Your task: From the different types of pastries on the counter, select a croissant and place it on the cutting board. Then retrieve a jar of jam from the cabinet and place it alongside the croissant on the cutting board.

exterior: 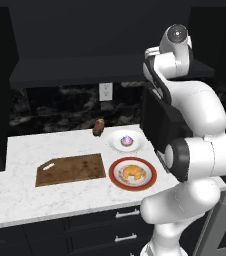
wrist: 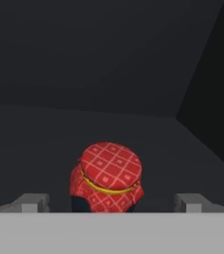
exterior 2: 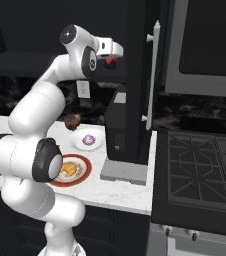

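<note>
On the dark cabinet shelf, my tool stands spread, the jar of jam just ahead at twelve o'clock between its tips, ungrasped. The jam-fetching step seems in hand; next I'd advance and pinch. Oddly, the croissant sits on the red-rimmed plate, at three o'clock of the bare cutting board on the table.

croissant on plate (right of cutting board), cupcake behind

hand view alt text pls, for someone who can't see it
A small red jar of jam with a checked cloth cover tied by a gold band sits on a dark cabinet floor, centred between the two spread fingertips of the gripper. Dark cabinet walls lie behind it.
</note>
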Available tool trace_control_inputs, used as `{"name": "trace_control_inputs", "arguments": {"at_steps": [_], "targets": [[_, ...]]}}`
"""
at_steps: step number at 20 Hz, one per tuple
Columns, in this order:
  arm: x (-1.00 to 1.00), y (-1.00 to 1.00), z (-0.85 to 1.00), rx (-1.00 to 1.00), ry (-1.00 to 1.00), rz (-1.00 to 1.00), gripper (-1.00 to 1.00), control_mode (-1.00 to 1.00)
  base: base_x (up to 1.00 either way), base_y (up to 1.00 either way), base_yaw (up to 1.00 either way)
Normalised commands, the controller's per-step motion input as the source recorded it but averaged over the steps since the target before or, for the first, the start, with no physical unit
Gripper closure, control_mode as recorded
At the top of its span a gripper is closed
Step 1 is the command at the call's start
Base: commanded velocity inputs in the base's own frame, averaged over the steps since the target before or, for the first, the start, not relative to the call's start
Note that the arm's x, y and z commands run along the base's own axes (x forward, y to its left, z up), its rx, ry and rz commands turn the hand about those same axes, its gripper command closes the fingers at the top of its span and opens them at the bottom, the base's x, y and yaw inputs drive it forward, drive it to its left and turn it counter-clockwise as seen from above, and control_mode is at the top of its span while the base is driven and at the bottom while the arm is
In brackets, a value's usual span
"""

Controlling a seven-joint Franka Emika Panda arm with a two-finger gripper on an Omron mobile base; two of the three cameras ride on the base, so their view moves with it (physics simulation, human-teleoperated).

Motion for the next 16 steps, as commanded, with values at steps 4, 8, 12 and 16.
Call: {"name": "trace_control_inputs", "arguments": {"at_steps": [4, 8, 12, 16], "targets": [[0.00, 0.00, -0.19, 0.00, 0.00, 0.00, -1.00, -1.00, 0.00, 0.00, 0.00], [0.02, 0.00, -0.15, 0.00, 0.00, 0.00, -1.00, -1.00, 0.00, 0.00, 0.00], [0.15, 0.00, -0.10, 0.00, 0.00, 0.00, -1.00, -1.00, 0.00, 0.00, 0.00], [0.34, 0.00, -0.08, 0.00, 0.00, 0.00, -1.00, -1.00, 0.00, 0.00, 0.00]]}}
